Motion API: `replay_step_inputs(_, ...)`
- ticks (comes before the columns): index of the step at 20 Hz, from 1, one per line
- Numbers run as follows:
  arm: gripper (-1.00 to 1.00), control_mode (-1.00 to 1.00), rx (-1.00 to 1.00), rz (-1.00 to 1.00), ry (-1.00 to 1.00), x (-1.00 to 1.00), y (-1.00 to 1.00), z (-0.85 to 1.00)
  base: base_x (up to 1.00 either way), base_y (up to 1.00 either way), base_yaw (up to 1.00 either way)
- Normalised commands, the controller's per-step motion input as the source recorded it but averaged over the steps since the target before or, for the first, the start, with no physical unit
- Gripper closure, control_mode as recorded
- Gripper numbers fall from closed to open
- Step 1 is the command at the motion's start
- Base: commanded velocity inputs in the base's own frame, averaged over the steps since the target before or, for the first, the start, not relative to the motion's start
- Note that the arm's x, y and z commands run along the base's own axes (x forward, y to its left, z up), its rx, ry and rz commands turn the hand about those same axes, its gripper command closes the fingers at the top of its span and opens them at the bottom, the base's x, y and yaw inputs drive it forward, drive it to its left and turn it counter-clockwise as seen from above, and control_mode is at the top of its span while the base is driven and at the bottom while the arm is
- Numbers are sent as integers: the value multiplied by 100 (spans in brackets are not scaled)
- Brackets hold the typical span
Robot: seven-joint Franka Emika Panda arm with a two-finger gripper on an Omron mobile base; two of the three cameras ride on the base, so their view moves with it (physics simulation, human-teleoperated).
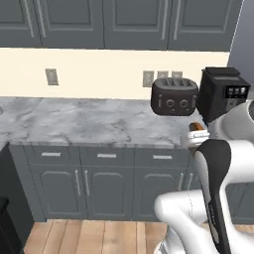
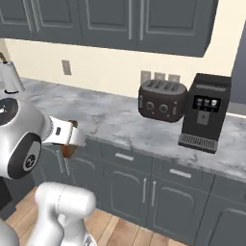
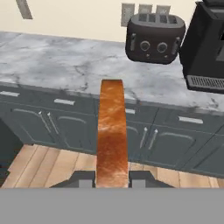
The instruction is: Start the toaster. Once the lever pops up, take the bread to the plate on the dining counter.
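My gripper (image 3: pixel 112 177) is shut on the bread (image 3: pixel 112 131), a tan-brown slice seen edge-on that sticks up between the fingers. In the left base view the gripper (image 1: pixel 194 136) hangs in front of the worktop's edge with the bread (image 1: pixel 197 126) showing orange above it. From the right, the gripper (image 2: pixel 72 139) and bread (image 2: pixel 69 151) sit off the counter front. The black toaster (image 1: pixel 174 96) (image 2: pixel 162 100) (image 3: pixel 155 38) stands at the back of the worktop, well apart from my hand. A small lever tab (image 3: pixel 133 42) sits beside its knobs. The plate and dining counter are out of view.
A tall black boxy appliance (image 1: pixel 223 92) (image 2: pixel 204 113) stands right of the toaster. The marble worktop (image 1: pixel 89 121) stretches left over grey drawers and cabinet doors (image 1: pixel 106 186). Upper cabinets (image 1: pixel 134 22) hang above. Wood floor lies below.
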Motion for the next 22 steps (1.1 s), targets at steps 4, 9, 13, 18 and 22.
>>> replay_step_inputs(4,100,100,0,0,0,0,0,0,0,0,99)
replay_step_inputs(9,100,100,0,0,0,0,0,0,0,17,98)
replay_step_inputs(13,100,100,0,0,0,0,0,0,-5,23,99)
replay_step_inputs(18,100,100,0,0,0,0,0,0,-12,12,100)
replay_step_inputs(22,100,100,0,0,0,0,0,0,-10,0,100)
